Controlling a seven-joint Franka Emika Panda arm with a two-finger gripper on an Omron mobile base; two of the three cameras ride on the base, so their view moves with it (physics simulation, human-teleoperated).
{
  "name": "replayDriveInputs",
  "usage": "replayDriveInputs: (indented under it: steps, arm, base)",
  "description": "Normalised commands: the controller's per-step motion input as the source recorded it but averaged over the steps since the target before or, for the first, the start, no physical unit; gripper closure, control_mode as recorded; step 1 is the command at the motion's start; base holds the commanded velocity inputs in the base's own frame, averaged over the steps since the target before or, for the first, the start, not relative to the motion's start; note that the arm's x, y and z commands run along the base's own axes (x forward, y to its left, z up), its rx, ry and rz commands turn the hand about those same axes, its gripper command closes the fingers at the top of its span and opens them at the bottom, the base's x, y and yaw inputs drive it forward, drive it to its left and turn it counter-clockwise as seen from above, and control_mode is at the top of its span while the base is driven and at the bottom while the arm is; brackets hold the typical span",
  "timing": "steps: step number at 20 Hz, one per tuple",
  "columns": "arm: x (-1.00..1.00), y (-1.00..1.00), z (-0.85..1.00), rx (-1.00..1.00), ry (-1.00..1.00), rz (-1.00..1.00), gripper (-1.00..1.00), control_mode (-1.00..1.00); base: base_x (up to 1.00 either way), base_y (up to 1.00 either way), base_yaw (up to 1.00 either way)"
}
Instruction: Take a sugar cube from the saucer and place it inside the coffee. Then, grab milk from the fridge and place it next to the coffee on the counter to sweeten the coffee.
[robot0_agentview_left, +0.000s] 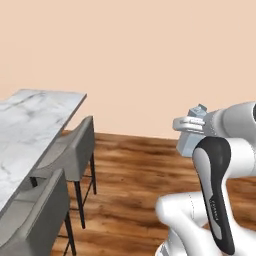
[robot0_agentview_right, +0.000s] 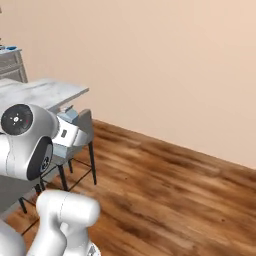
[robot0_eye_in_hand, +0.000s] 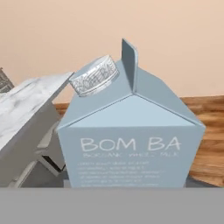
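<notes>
The milk (robot0_eye_in_hand: 131, 144) is a pale blue carton with a ribbed white cap, and it looms close in the hand view, hiding the finger tips. In the left base view the milk (robot0_agentview_left: 187, 144) hangs tilted at the end of the arm, over the wood floor, with my gripper (robot0_agentview_left: 189, 124) shut on it. The right base view shows the milk (robot0_agentview_right: 69, 117) at the gripper (robot0_agentview_right: 67, 132), in front of the marble top. The coffee, the sugar cube and the fridge are out of view.
A white marble top with grey veins (robot0_agentview_left: 30, 125) runs along the left, with two grey stools (robot0_agentview_left: 75, 150) tucked against it. Open wood floor (robot0_agentview_right: 165, 190) lies ahead to the bare beige wall. A small blue thing (robot0_agentview_right: 11, 48), too small to identify, sits on a far grey cabinet.
</notes>
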Motion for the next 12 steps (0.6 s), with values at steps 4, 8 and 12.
replayDriveInputs:
  steps: [4,8,12]
  arm:
    - [0.00,0.00,0.00,0.00,0.00,0.00,1.00,1.00]
    - [0.00,0.00,0.00,0.00,0.00,0.00,1.00,1.00]
    - [0.00,0.00,0.00,0.00,0.00,0.00,1.00,1.00]
  base:
    - [1.00,-0.98,0.32]
    - [1.00,-0.87,0.34]
    - [1.00,-0.76,0.37]
